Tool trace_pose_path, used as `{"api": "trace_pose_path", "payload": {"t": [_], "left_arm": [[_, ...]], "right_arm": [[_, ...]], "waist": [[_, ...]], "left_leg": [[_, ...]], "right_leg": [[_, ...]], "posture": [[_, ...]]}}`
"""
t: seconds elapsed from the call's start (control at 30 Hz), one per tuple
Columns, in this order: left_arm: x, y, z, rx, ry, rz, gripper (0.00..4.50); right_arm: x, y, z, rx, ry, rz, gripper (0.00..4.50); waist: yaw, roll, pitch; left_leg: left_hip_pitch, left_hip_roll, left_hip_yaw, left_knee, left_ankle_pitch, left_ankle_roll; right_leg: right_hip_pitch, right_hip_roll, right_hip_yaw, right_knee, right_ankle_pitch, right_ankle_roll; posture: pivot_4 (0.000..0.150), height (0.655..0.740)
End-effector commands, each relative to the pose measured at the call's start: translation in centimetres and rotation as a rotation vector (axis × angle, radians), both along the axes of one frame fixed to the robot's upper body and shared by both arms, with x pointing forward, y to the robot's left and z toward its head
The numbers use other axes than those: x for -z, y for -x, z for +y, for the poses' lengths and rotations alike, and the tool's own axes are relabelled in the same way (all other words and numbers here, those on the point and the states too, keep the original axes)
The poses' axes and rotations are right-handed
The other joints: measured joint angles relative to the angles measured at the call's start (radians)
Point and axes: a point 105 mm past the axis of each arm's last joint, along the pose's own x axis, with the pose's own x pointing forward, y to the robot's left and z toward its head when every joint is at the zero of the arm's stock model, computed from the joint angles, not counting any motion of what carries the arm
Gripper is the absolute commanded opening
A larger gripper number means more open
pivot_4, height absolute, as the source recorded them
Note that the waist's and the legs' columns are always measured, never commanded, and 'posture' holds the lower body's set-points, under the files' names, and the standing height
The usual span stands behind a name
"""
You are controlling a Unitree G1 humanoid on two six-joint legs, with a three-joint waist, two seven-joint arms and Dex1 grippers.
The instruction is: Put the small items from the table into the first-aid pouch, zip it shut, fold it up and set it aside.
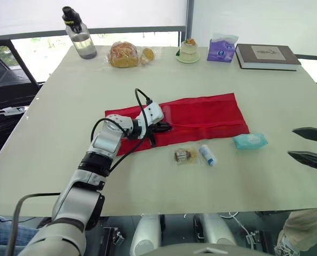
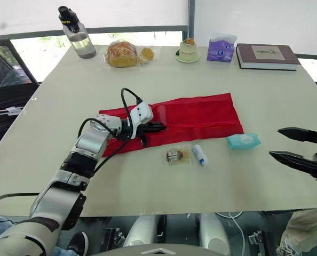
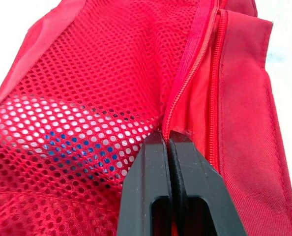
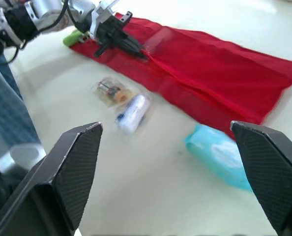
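The pale desk (image 1: pixel 68 133) carries the red first-aid pouch (image 1: pixel 201 114) laid out flat across its middle, mesh face up; on the bare desk just in front of the pouch lie three small items.

The left claw (image 1: pixel 166 127) lies low over the left part of the pouch, its two black fingers pressed together with no gap, nipped onto the zip (image 3: pixel 188 73); in the left wrist view the two rows of teeth stand apart beyond the fingertips, so the pocket looks open there; the slider itself is hidden under the fingers, so it may be the pull or just the tape that is pinched. The right claw (image 1: pixel 292 143) hovers by the desk's right edge, spread wide and holding nothing, pointing toward the loose items.

Those items, from right to left: a teal wipes packet (image 1: pixel 250 141) near the pouch's right corner; a small white tube (image 1: pixel 207 155); a clear sachet (image 1: pixel 183 155) with something brownish inside, just beside the tube. All three lie outside the pouch; something blue shows faintly through the mesh.

The step in hand appears to be the filling; the left claw seems to be holding the zip edge to keep the mouth open. The next move calls for the right claw to come down over the nearest item, probably the wipes packet, close on it, and carry it to the gap in the zip; the left claw should lift the edge enough for the packet to slide in.
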Motion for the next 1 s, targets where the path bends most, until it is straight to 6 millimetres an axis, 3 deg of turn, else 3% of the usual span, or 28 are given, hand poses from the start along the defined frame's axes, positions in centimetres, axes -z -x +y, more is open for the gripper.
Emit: {"api": "trace_pose_path", "payload": {"t": [0.03, 0.2, 0.4, 0.5, 0.73, 1.0], "left_arm": [[-0.4, -0.5, 0.9, -0.001, -0.031, -0.020, 0.00], [-0.6, -1.0, 0.8, 0.000, -0.031, -0.024, 0.00], [-0.1, -0.9, 0.9, 0.013, -0.046, -0.012, 0.00], [-0.1, -0.9, 0.8, 0.015, -0.043, -0.012, 0.00], [0.3, -0.6, 0.6, 0.019, -0.042, -0.005, 0.00], [0.4, -0.5, 0.0, 0.027, -0.048, -0.015, 0.00]], "right_arm": [[-3.2, 0.7, -0.7, -0.013, 0.084, -0.100, 4.47], [-5.4, 0.7, 0.1, -0.061, 0.145, -0.160, 4.47], [-4.8, 1.0, 1.7, -0.122, 0.130, -0.144, 4.47], [-3.2, 0.9, 2.6, -0.146, 0.091, -0.119, 4.47], [6.4, 0.1, 5.8, -0.101, 0.189, -0.015, 4.47], [10.9, -1.3, 10.8, -0.021, 0.118, -0.023, 4.47]], "waist": [[0.000, 0.000, 0.000], [0.000, 0.000, 0.000], [0.002, 0.000, 0.000], [0.001, -0.001, 0.000], [0.002, -0.002, -0.001], [0.002, -0.001, -0.001]], "left_leg": [[0.000, 0.000, 0.000, 0.000, 0.000, 0.000], [0.000, 0.000, 0.000, 0.000, 0.000, 0.000], [-0.001, 0.000, 0.000, 0.000, 0.000, 0.000], [-0.001, 0.000, -0.001, 0.000, 0.000, 0.000], [-0.001, 0.000, -0.001, 0.001, 0.000, 0.000], [-0.001, 0.000, -0.001, 0.001, 0.000, 0.000]], "right_leg": [[0.000, 0.000, -0.001, 0.000, 0.000, 0.000], [0.000, 0.000, -0.001, 0.000, 0.000, 0.000], [0.000, 0.000, -0.001, 0.000, 0.000, 0.000], [0.000, 0.000, -0.001, 0.000, 0.000, 0.000], [0.000, 0.000, -0.002, 0.000, 0.000, 0.001], [0.000, 0.000, -0.001, 0.001, 0.000, 0.000]], "posture": [[0.150, 0.7400], [0.150, 0.7400], [0.150, 0.7400], [0.150, 0.7400], [0.150, 0.7400], [0.150, 0.7400]]}}
